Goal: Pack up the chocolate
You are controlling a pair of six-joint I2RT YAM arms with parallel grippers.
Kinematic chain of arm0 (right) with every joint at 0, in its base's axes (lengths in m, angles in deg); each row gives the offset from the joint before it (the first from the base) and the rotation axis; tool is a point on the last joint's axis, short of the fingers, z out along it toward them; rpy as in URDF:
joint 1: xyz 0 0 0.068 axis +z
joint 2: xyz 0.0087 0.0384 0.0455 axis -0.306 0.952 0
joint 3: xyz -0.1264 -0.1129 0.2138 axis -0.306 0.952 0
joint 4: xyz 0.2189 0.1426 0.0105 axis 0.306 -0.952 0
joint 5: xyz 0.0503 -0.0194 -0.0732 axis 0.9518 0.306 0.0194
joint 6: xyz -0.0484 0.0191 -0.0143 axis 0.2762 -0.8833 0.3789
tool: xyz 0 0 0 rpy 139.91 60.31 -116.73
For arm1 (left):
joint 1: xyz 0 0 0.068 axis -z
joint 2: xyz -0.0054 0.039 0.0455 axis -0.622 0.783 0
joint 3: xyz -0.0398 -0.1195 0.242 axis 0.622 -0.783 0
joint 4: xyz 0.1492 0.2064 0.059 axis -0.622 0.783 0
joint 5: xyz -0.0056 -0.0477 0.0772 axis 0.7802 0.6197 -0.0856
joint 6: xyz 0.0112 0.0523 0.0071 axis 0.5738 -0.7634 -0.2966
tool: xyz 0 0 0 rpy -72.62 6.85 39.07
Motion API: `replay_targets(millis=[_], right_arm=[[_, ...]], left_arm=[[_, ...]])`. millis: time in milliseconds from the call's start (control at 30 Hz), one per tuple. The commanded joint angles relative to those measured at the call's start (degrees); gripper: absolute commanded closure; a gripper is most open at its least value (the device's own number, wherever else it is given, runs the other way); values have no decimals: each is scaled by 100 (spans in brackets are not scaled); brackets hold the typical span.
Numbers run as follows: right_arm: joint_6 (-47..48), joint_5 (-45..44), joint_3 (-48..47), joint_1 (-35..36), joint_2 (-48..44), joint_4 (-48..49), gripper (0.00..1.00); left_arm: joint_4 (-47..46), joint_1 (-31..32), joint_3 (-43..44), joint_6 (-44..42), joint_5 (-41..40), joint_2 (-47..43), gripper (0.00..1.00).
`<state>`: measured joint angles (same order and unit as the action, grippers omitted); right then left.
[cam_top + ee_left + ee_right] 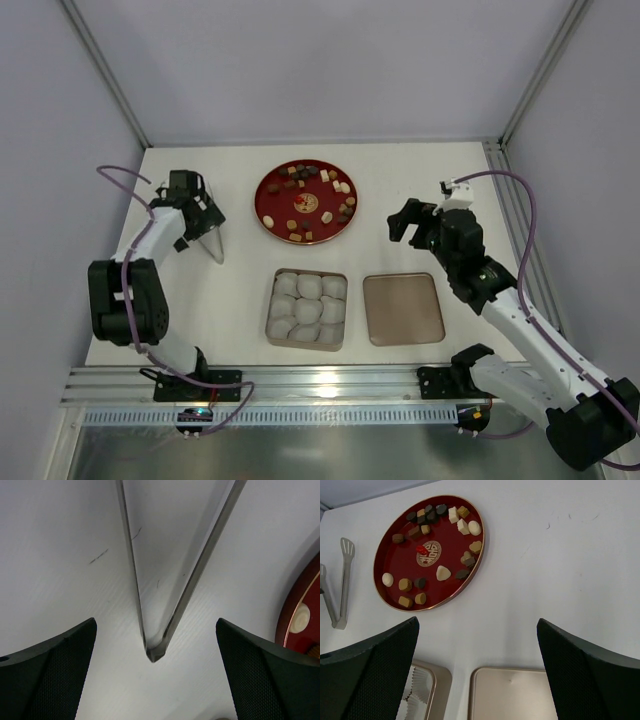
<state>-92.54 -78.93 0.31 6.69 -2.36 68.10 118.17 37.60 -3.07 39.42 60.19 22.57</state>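
Steel tongs (154, 654), spread and pinching nothing, are shown flat on the table (215, 320) beneath the wide-open left gripper (156, 625). Chocolate (443, 572) is held on the red plate (447, 542) near the far edge. If gripped off-centre, the springy arms may be twisted or dropped.

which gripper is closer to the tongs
Left. The left gripper hangs open right over the tongs; the right gripper is far off, on the other side of the red plate.
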Motion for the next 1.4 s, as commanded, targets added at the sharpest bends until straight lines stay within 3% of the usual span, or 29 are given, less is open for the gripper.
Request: replay_targets(millis=[0, 300, 733, 1267, 1367], right_arm=[[61, 224, 82, -34, -119, 361, 0], [140, 338, 47, -17, -49, 317, 0], [79, 382, 73, -26, -4, 229, 0], [-80, 452, 126, -25, 31, 106, 0], [-124, 487, 135, -34, 57, 123, 0]], left_arm=[[-367, 25, 550, -258, -191, 695, 0], [-340, -1, 1140, -460, -228, 1890, 0], [-278, -37, 1184, -592, -166, 2322, 5], [73, -28, 1263, -944, 194, 2630, 27], [82, -37, 1245, -874, 334, 2595, 36]])
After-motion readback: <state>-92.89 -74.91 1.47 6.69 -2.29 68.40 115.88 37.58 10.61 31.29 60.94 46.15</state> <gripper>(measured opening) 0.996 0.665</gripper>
